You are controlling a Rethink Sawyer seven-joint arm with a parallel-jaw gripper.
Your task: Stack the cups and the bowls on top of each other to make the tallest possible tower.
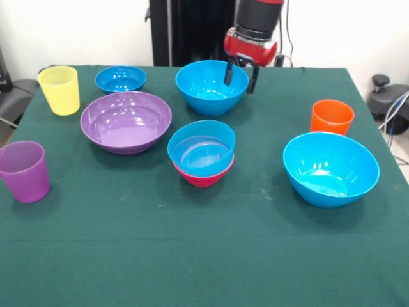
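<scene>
Green-clothed table (192, 256) carrying scattered cups, bowls; gripper (241, 75) released astride right rim of rear blue bowl (211, 86) at 12 o'clock; looking light, rigid, slick, likely needing rim pinch; stacking barely started.

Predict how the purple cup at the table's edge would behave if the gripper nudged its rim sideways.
The purple cup looks like thin plastic, so probably light and quick to slide. It tapers to a narrower base, so a rim-height push would likely tip it. Once down, it may roll in a curve.

Blue bowl (202, 147) nested upright in magenta bowl (203, 175), mid-table.
</scene>
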